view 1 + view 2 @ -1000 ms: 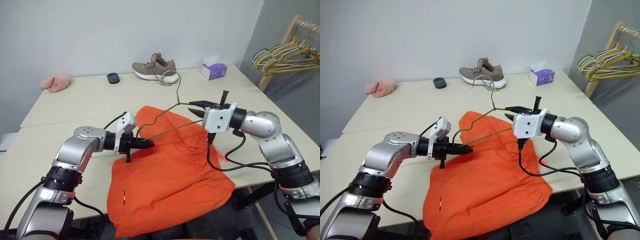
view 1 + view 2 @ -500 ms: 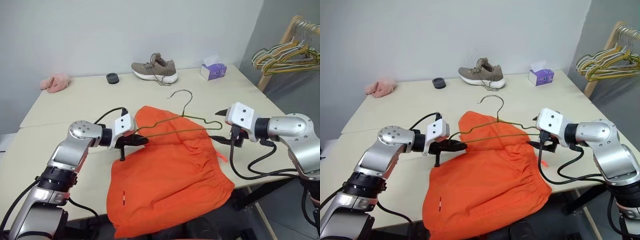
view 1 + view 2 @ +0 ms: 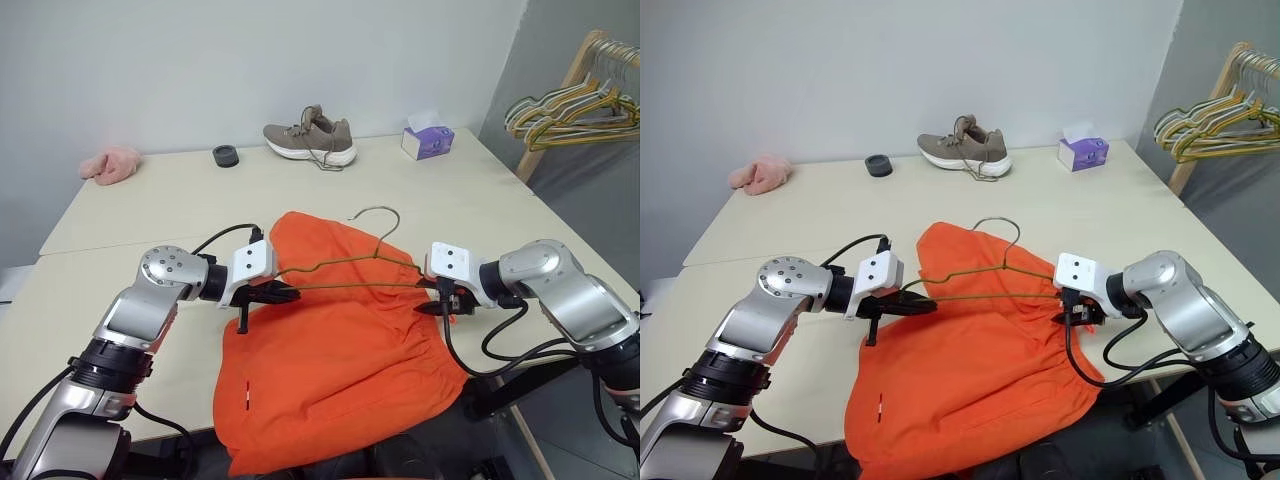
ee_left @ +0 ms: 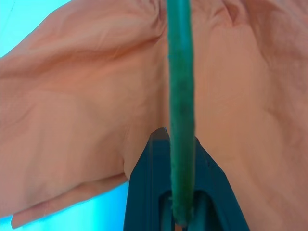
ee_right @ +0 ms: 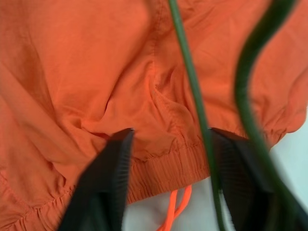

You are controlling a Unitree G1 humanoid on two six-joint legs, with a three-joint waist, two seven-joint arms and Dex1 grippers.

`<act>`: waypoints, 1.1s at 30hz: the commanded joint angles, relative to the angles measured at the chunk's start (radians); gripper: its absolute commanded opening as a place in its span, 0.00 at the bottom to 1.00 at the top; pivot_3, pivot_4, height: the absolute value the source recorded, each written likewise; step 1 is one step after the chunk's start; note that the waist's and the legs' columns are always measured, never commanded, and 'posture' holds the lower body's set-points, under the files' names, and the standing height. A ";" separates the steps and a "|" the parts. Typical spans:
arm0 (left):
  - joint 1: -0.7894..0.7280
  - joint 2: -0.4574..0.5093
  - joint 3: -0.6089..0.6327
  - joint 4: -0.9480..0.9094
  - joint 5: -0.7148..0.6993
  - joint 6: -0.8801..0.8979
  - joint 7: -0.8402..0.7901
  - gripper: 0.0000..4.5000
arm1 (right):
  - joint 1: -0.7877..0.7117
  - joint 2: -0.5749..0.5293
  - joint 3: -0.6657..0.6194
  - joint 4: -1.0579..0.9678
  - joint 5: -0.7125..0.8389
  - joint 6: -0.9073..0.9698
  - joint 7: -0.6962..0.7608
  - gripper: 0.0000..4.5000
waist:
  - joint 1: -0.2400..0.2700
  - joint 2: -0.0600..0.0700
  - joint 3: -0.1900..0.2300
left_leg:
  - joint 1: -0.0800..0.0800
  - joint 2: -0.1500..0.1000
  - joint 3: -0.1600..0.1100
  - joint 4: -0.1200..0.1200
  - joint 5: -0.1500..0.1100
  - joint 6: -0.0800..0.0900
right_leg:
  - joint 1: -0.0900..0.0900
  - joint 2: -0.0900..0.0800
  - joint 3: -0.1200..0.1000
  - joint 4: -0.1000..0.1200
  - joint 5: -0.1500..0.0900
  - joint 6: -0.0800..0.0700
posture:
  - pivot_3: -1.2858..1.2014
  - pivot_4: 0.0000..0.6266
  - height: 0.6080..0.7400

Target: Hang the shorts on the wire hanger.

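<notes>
The bright orange shorts (image 3: 340,360) lie spread on the table (image 3: 180,210), their near part hanging over the front edge. The thin olive wire hanger (image 3: 376,256) lies low across their upper part, hook pointing away from me. My left gripper (image 3: 285,294) is shut on the hanger's left end; in the left wrist view the wire (image 4: 181,96) runs out from between its closed fingers. My right gripper (image 3: 432,302) sits at the hanger's right end, just above the elastic waistband. In the right wrist view its fingers (image 5: 106,183) stand apart over the cloth, and the wire (image 5: 190,82) passes beside one finger, unclamped.
A brown shoe (image 3: 310,135), a purple tissue box (image 3: 427,140), a black ring (image 3: 226,155) and a pink fluffy cloth (image 3: 112,163) sit along the table's far side. A wooden rack with a bunch of coloured hangers (image 3: 570,105) stands at the right.
My right gripper let go near the hanger's neck, dropped and moved to its right end, fingers now wider apart. The hanger sank closer over the shorts. My left gripper kept its hold and rolled.
</notes>
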 commanded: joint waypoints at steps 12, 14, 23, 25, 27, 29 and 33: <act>0.020 -0.004 0.027 -0.023 -0.041 0.017 0.004 0.00 | 0.009 -0.025 -0.023 -0.054 0.022 0.012 0.043 0.00 | 0.000 0.000 0.000 | 0.000 0.000 0.000 0.000 0.000 0.000 | 0.000 0.000 0.000 0.001 0.000 0.000 | 0.42 0.05 1.00; 0.018 -0.018 0.040 -0.022 -0.075 0.062 0.008 0.05 | 0.020 -0.035 -0.031 -0.070 0.027 0.018 0.043 0.00 | 0.000 0.000 0.000 | 0.000 0.000 0.000 0.000 0.000 0.000 | 0.000 0.000 0.000 0.001 0.000 0.000 | 0.42 0.05 1.00; -0.020 -0.045 0.084 0.026 -0.126 0.123 0.044 0.64 | 0.086 -0.088 -0.086 -0.143 0.070 0.059 0.035 0.00 | -0.001 0.000 0.000 | 0.000 0.000 0.000 0.001 0.000 0.000 | 0.000 0.000 -0.001 0.002 0.000 0.001 | 0.41 0.05 1.00; -0.029 -0.045 0.092 0.041 -0.130 0.127 0.047 0.78 | 0.100 -0.093 -0.099 -0.155 0.078 0.073 0.032 0.00 | -0.002 0.000 0.000 | 0.000 0.000 0.000 0.000 0.000 0.000 | 0.000 0.001 -0.001 0.002 0.000 0.001 | 0.40 0.06 1.00; -0.050 -0.037 0.112 0.083 -0.132 0.131 0.056 0.84 | 0.132 -0.102 -0.136 -0.165 0.094 0.098 0.015 0.00 | -0.002 0.000 0.000 | 0.000 0.000 0.000 0.000 0.000 0.000 | 0.000 0.001 -0.001 0.002 0.000 0.001 | 0.40 0.06 1.00; -0.063 -0.031 0.125 0.112 -0.133 0.132 0.062 0.84 | 0.158 -0.109 -0.167 -0.173 0.107 0.117 -0.001 0.00 | -0.002 -0.001 0.000 | 0.000 0.000 -0.001 0.000 0.000 0.000 | 0.000 0.003 -0.001 0.002 0.000 0.001 | 0.40 0.06 1.00; -0.093 -0.033 0.156 0.172 -0.139 0.143 0.079 0.84 | 0.241 -0.132 -0.256 -0.199 0.134 0.157 -0.040 0.00 | -0.003 -0.001 0.000 | 0.000 0.000 0.000 0.001 0.000 0.000 | 0.000 0.003 -0.001 0.002 0.000 0.001 | 0.39 0.07 1.00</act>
